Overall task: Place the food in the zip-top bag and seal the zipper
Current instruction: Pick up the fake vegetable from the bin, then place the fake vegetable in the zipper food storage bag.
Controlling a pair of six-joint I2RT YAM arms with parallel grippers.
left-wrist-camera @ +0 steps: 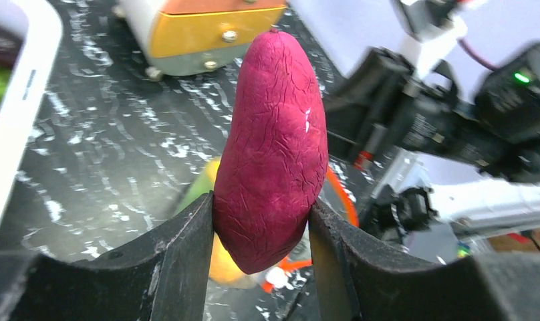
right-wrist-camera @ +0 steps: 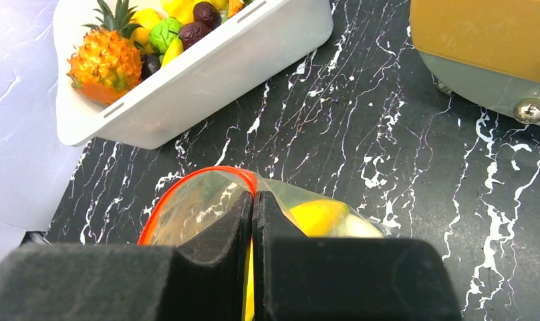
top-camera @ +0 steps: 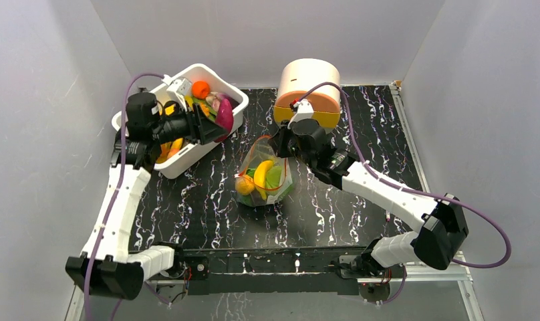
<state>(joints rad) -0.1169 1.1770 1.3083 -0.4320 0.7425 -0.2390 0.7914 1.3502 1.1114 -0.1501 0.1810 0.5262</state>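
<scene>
Left gripper (left-wrist-camera: 262,200) clamps magenta piece (left-wrist-camera: 274,134), carried upright; right gripper (right-wrist-camera: 252,200) pinches bag (right-wrist-camera: 194,217) rim (likely keeping mouth open for the drop).

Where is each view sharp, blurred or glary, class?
Top external: even soft light, the marbled table sharp throughout. Left wrist: the purple sweet potato is crisp, the right arm behind it softer. Right wrist: the right gripper, shut on the zip-top bag, is dark and blurred; the bag's plastic shows pale glare.

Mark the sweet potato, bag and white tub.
sweet potato (left-wrist-camera: 274,147), left wrist view, middle of its skin
bag (right-wrist-camera: 190,210), right wrist view, clear wall below rim
white tub (right-wrist-camera: 207,87), right wrist view, near side wall
</scene>
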